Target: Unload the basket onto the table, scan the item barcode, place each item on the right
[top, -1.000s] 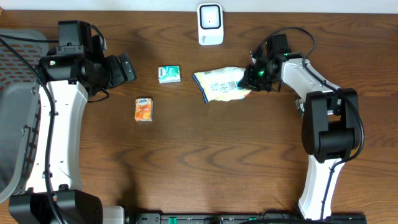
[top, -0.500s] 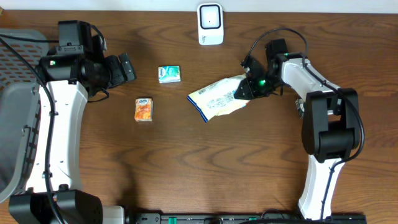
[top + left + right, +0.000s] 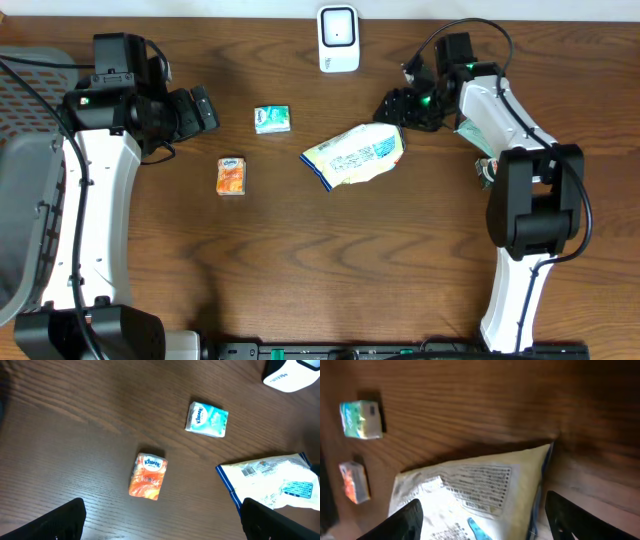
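Observation:
The item, a pale snack bag with blue edging [image 3: 355, 155], lies flat on the table with its printed side up, below the white scanner [image 3: 339, 38]. My right gripper [image 3: 397, 105] hangs just past the bag's far right corner, open and holding nothing. In the right wrist view the bag [image 3: 470, 490] fills the space under the spread gripper [image 3: 484, 525]. My left gripper [image 3: 206, 108] hovers open at the left. In its wrist view the left gripper [image 3: 165, 527] is wide open, with the bag [image 3: 272, 480] at the right and the scanner [image 3: 295, 372] at the top right corner.
A green tissue pack [image 3: 272, 119] lies left of the bag, and an orange tissue pack [image 3: 232, 175] lies nearer the front. Both packs show in the left wrist view, green [image 3: 207, 418] and orange [image 3: 148, 476]. A grey bin [image 3: 20, 170] stands at the far left edge.
My right gripper opened and let go of the bag, then drew back toward the far edge. The bag settled flat on the table. The left arm has not moved.

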Robot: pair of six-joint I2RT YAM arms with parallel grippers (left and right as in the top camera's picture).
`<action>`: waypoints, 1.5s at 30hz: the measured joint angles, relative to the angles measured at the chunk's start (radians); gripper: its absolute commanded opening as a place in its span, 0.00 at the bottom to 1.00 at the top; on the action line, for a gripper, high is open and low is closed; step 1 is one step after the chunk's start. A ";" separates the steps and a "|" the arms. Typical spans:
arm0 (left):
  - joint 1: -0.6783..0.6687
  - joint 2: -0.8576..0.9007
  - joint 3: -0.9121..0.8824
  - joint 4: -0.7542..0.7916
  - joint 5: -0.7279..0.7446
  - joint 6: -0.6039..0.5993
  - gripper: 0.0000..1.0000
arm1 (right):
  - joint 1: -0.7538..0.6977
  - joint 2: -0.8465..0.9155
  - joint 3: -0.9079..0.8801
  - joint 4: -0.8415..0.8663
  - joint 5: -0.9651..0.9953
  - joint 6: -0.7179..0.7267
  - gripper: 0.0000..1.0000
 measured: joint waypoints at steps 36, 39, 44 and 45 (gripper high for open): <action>0.000 0.000 0.000 0.000 0.000 0.000 0.98 | -0.058 -0.072 -0.006 -0.084 -0.321 -0.290 0.01; 0.000 0.000 0.000 0.000 0.000 0.000 0.98 | -0.063 -0.190 -0.006 -0.092 -0.384 -0.348 0.01; 0.000 0.000 0.000 0.000 0.000 0.000 0.98 | -0.068 -0.278 -0.003 -0.080 -0.545 -0.419 0.01; 0.000 0.000 0.000 0.000 0.000 0.000 0.98 | -0.073 -0.278 -0.003 -0.073 -0.592 -0.428 0.01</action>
